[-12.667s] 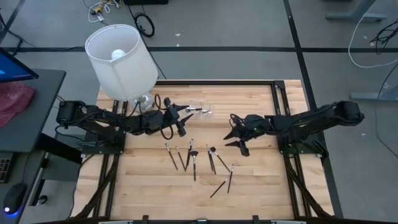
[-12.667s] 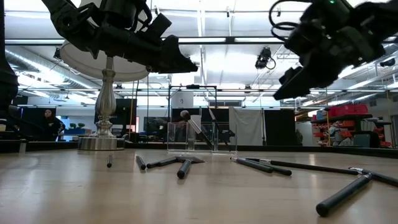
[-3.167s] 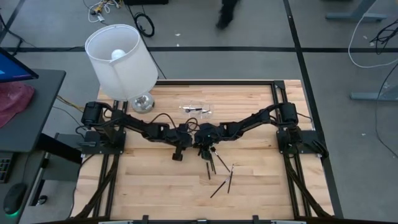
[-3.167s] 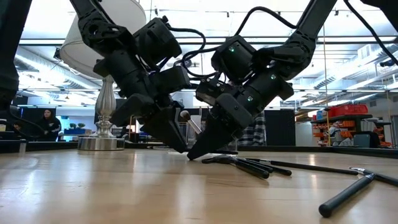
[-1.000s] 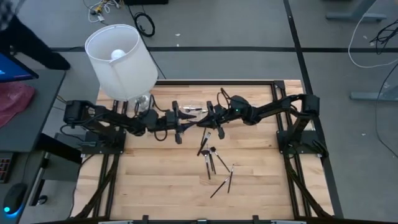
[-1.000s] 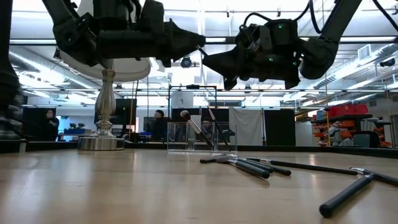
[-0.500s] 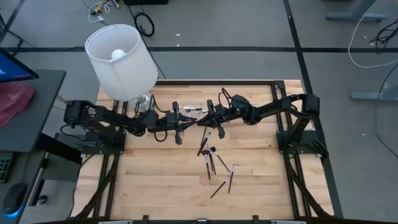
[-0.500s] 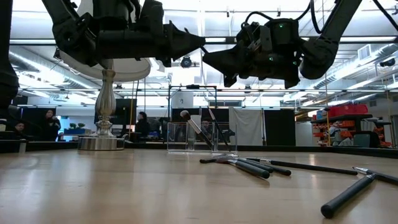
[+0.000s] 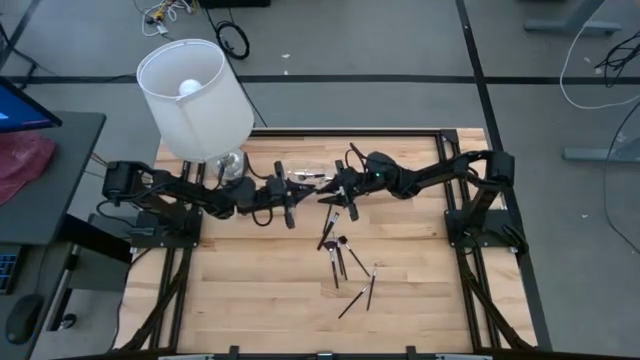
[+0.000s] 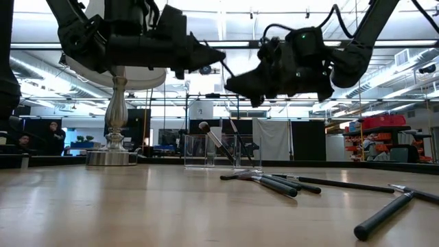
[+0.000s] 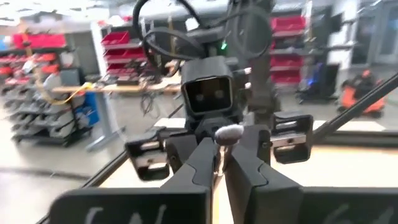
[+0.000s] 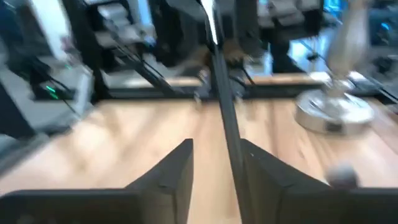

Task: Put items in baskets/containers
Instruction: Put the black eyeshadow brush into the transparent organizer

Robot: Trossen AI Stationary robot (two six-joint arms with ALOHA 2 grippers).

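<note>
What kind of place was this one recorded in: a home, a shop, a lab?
Most likely a robotics lab or workshop. The wooden table stands on a grey floor strewn with loose cables, the low view shows exposed ceiling ducts, and red storage bins fill shelving behind.

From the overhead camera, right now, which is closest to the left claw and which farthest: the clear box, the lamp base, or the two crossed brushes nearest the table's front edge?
Measured from the left gripper:
1. Clear container, just behind it.
2. Lamp base, toward the table's back-left corner.
3. Crossed brushes, out front toward the right.

Left end effector [image 10: 218, 55] clamped brush [image 10: 228, 70]; right [image 10: 233, 84] released.
</note>
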